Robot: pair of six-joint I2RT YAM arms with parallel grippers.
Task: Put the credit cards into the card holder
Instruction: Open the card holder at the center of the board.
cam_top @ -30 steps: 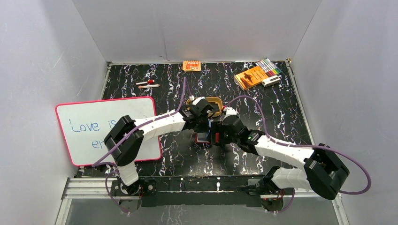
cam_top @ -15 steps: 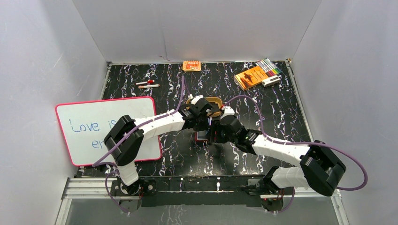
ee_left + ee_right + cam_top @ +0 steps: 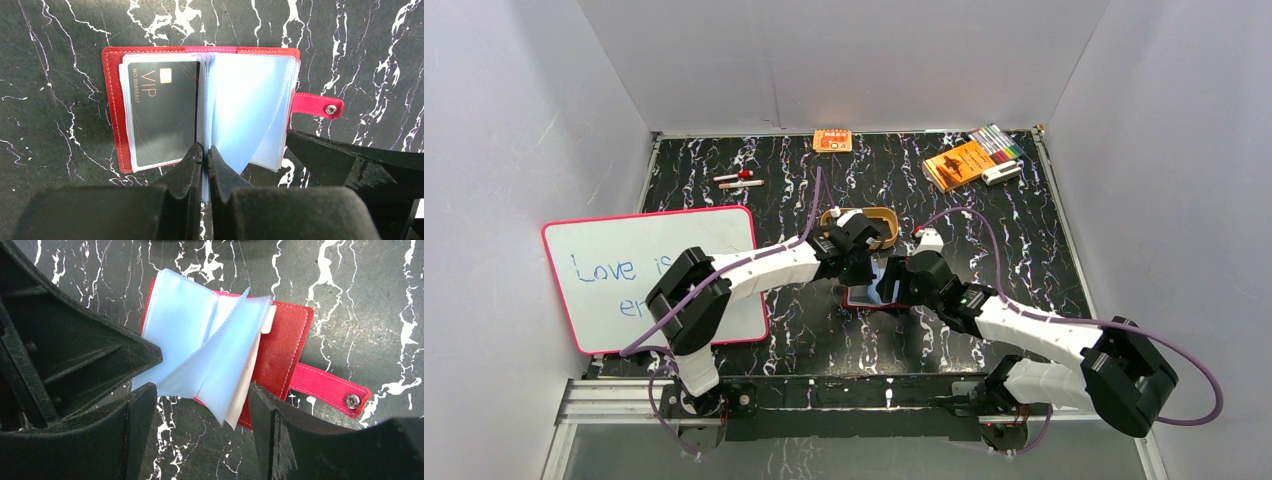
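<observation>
The red card holder point(image 3: 111, 115) lies open on the black marbled table, snap tab point(image 3: 316, 105) pointing right. A black VIP credit card point(image 3: 162, 117) sits in its left sleeve. Pale blue clear sleeves point(image 3: 250, 110) fan up on the right half. My left gripper point(image 3: 205, 149) is shut on the near edge of one sleeve at the spine. In the right wrist view the card holder point(image 3: 282, 350) shows with the sleeves point(image 3: 200, 350) lifted, and my right gripper point(image 3: 200, 400) is open, its fingers either side of the sleeves' lower corners. From above, both grippers meet over the card holder point(image 3: 864, 298).
A tan oval tray point(image 3: 886, 222) stands just behind the grippers. A whiteboard point(image 3: 659, 275) lies at the left. An orange packet point(image 3: 832, 140) is at the back wall. At the back right are an orange booklet point(image 3: 959, 163) and markers point(image 3: 999, 142); pens point(image 3: 738, 180) are at the back left.
My right gripper has shifted slightly right, off the holder's top, and its jaws narrowed a little. The pale sleeves now show from above. The left gripper has stayed put.
</observation>
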